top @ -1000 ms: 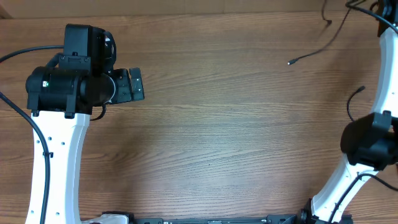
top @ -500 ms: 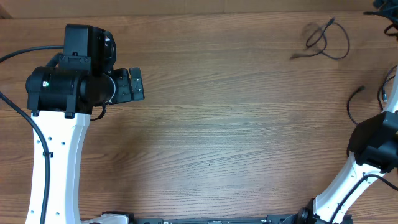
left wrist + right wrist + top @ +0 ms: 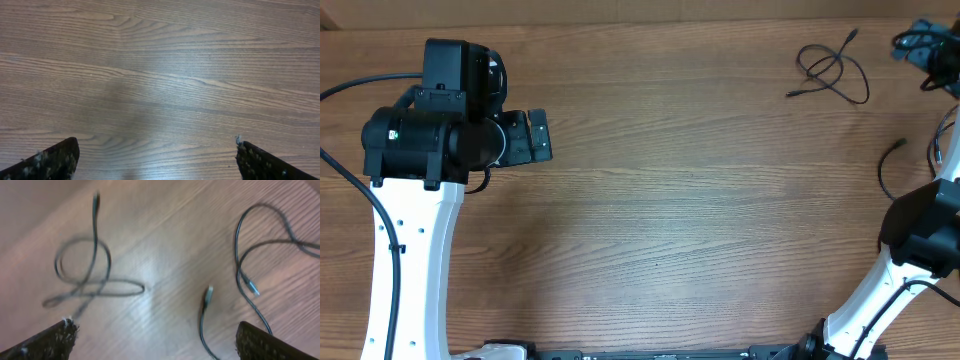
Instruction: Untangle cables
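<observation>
Cable drop just happened. A second ago one cord ran stretched across the far right of the surface toward the right arm (image 3: 923,48). Now that cable (image 3: 832,72) lies on its own as a loose loop with both ends free, near the far right corner and apart from the arm.

Right jaws are released: spread wide, nothing between them, cords on the wood under the tips in the wrist view. The arm has swung out to the far right edge and is blurred overhead, so I judge it's in motion.

My read is that one cord is now separated and parked. The rest isn't done. The wrist view shows two more cords (image 3: 240,255) just right of the loop, one ending in a small plug (image 3: 206,297). They seem to meet at the frame edge, but I can't tell if they cross. Overhead, another cord end (image 3: 888,170) pokes out beside the right arm.

Left arm (image 3: 430,140) hasn't shifted. Left jaws are released too, over bare wood and well apart from every cable.

Writing: none legible. There's a small green mark (image 3: 393,132) on the right arm — too small to read.
</observation>
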Controlling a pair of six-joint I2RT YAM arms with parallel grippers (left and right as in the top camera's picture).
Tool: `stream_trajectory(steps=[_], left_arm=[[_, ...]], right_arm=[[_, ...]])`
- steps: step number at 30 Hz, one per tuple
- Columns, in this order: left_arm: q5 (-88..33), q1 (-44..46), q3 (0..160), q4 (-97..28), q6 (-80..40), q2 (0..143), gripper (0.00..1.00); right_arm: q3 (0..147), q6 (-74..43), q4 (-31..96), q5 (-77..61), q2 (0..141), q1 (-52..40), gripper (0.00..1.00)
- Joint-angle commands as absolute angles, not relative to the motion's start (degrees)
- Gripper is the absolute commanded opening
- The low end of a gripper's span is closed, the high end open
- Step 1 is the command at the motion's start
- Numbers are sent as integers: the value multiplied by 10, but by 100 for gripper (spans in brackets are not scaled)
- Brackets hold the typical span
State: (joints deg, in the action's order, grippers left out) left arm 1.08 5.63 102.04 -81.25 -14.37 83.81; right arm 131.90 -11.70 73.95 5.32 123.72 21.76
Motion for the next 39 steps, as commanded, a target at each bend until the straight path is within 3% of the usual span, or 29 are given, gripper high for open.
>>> stream_trajectory(steps=[1,13,26,34,39], left_arm=[[8,57,1023,-812,-133,840,100],[8,57,1023,-812,-133,840,100],[8,57,1023,-812,-133,840,100],[8,57,1023,-812,-133,840,100],[8,57,1023,-812,-133,840,100]], right_arm=[[1327,-84,777,32,1231,214,100],[1327,-85,920,20,1156,212,100],[1327,-84,971,-133,1037,194,100],[1327,-85,971,-151,1013,76,100],[1309,-107,971,-67,1013,-28,100]])
